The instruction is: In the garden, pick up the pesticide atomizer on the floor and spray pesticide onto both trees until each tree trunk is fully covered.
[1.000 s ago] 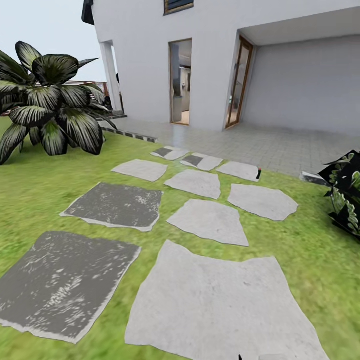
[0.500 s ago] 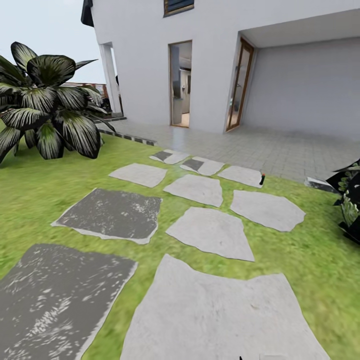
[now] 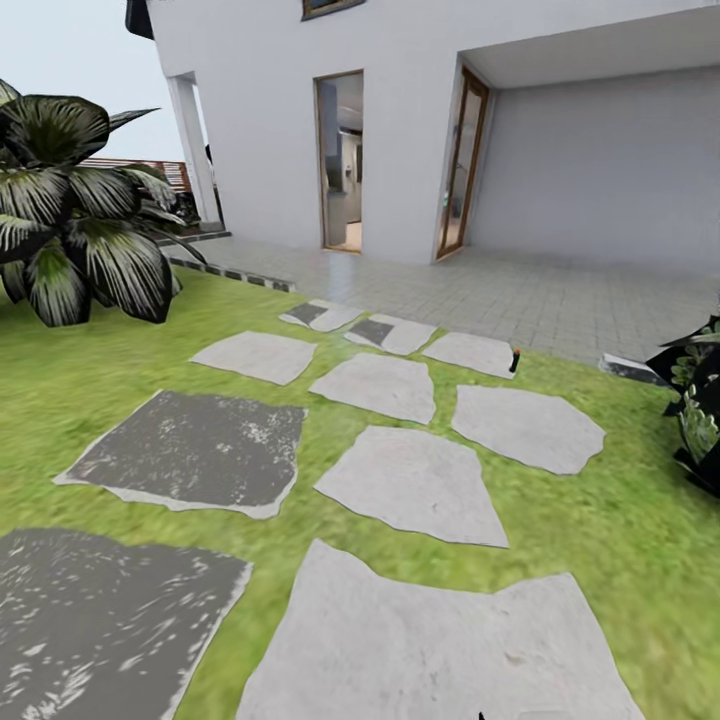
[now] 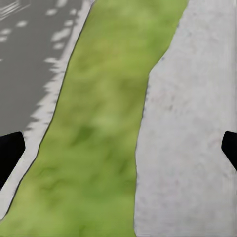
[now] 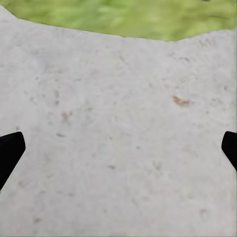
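A small dark bottle with an orange-red top, the pesticide atomizer (image 3: 516,359), stands on the grass at the far edge of the stepping stones, near the paved patio (image 3: 560,295). The thick grey-tan tree trunks are out of view. In the left wrist view my left gripper (image 4: 118,148) is open, its dark fingertips (image 4: 9,154) far apart over a strip of grass between two stones. My right gripper (image 5: 118,150) is open too, hanging over a pale stone with nothing between its fingers.
Pale and dark grey stepping stones (image 3: 410,480) cross the green lawn (image 3: 90,370) toward the white house (image 3: 400,110) with its open doorway. A broad-leaved dark plant (image 3: 70,220) stands at the left, another dark plant (image 3: 700,400) at the right edge.
The whole head view has shifted: the stones lie nearer and the left plant has slid toward the frame's edge, so the camera moved. The atomizer stays where it was.
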You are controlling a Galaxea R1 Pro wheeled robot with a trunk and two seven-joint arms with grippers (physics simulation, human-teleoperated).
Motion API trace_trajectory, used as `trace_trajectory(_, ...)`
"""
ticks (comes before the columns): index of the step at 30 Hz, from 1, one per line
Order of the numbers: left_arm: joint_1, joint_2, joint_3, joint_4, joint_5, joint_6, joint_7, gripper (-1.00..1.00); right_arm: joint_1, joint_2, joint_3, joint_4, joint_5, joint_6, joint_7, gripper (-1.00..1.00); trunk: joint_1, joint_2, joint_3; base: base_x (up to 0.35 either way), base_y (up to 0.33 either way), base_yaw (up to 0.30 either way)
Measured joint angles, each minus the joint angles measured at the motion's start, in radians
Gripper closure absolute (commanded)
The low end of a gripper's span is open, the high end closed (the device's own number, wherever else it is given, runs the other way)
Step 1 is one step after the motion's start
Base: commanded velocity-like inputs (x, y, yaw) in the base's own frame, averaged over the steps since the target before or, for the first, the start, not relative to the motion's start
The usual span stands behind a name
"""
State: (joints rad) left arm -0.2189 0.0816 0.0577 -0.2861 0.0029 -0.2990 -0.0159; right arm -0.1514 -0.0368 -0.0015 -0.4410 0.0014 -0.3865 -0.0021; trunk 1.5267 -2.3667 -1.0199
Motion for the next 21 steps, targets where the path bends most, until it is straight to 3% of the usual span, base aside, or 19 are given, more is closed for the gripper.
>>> trace_trajectory(21, 0.0, 0.0, 0.0, -0.001, 0.0, 0.0, 0.0, -1.0, 0.0, 0.0, 0.0, 0.0, 0.0, 0.0, -0.001, -1.0, 0.0, 0.0, 0.0, 0.338, 0.0, -0.001)
